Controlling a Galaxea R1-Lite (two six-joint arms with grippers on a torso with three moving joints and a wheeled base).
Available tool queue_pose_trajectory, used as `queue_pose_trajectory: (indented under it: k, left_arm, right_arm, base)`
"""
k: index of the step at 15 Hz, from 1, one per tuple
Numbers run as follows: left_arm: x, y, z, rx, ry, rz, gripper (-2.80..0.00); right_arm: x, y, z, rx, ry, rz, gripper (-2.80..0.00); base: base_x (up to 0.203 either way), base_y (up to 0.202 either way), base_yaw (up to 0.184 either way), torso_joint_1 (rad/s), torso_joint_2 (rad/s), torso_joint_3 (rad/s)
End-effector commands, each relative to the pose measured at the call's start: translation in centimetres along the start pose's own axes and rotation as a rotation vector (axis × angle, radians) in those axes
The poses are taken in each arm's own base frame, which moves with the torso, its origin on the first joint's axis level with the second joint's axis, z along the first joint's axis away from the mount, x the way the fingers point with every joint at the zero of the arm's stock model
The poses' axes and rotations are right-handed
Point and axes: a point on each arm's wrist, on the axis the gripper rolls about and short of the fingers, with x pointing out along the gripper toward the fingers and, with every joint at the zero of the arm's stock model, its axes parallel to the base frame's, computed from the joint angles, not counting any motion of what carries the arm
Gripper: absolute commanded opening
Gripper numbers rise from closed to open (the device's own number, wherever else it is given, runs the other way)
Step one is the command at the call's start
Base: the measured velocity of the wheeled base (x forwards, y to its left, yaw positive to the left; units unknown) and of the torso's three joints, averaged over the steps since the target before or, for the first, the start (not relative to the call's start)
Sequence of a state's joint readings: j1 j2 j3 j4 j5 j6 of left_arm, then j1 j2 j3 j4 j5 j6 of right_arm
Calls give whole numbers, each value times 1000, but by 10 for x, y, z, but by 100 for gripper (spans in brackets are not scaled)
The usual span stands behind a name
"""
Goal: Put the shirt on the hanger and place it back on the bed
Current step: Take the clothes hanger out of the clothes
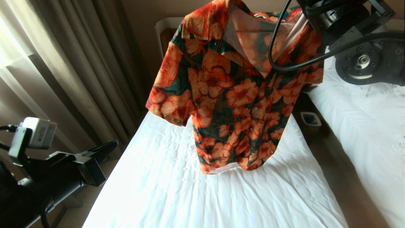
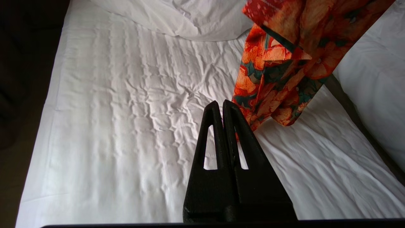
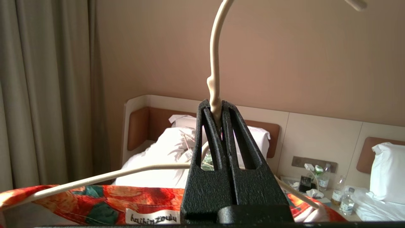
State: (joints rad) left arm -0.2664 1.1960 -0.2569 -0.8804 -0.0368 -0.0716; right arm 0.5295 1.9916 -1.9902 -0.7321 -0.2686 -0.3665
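Beige curtains (image 1: 79, 72), second bed (image 1: 364, 126), water bottles (image 3: 343, 196) on nightstand

1. You have the short-sleeved collared button-up shirt (image 1: 234, 95), big orange flowers over dark green leaves with white buttons, hanging in the air above the bed. Its collar lies open, showing the pale inner side. One sleeve juts toward the curtain side. The hem dangles just above the sheet.
2. The thin cream-white wire hanger (image 3: 215, 79) stands upright, twisted neck pinched low, long hook curving overhead. You see its shoulder wires running into the shirt's neck, beside a white label.
3. The single bed (image 1: 190, 190) carries a wrinkled white sheet; bulky white duvet and pillow are bunched by the brown headboard.
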Motion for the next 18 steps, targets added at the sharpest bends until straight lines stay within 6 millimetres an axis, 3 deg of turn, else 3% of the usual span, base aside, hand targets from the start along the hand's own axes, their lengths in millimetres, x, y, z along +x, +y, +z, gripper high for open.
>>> queue_pose_trajectory:
  k: [1,7,11,18]
  left_arm:
    - [-9,-1,3,1,-33,-4,-280]
    - [-27,-1,3,-20,-79,-5,-280]
    - [-62,-3,16,-20,-215,-2,-280]
    - [-110,-4,12,-27,-225,4,-280]
  right_arm:
    - [2,9,-18,-12,21,-3,-280]
    - [6,-6,-28,-35,28,-70,-280]
    - [7,-15,-21,8,25,-69,-280]
    - [7,-23,-18,-3,20,-87,-280]
  base:
    - [0,0,0,0,0,0]
    - [0,0,0,0,0,0]
    - [0,0,0,0,0,0]
    - [0,0,0,0,0,0]
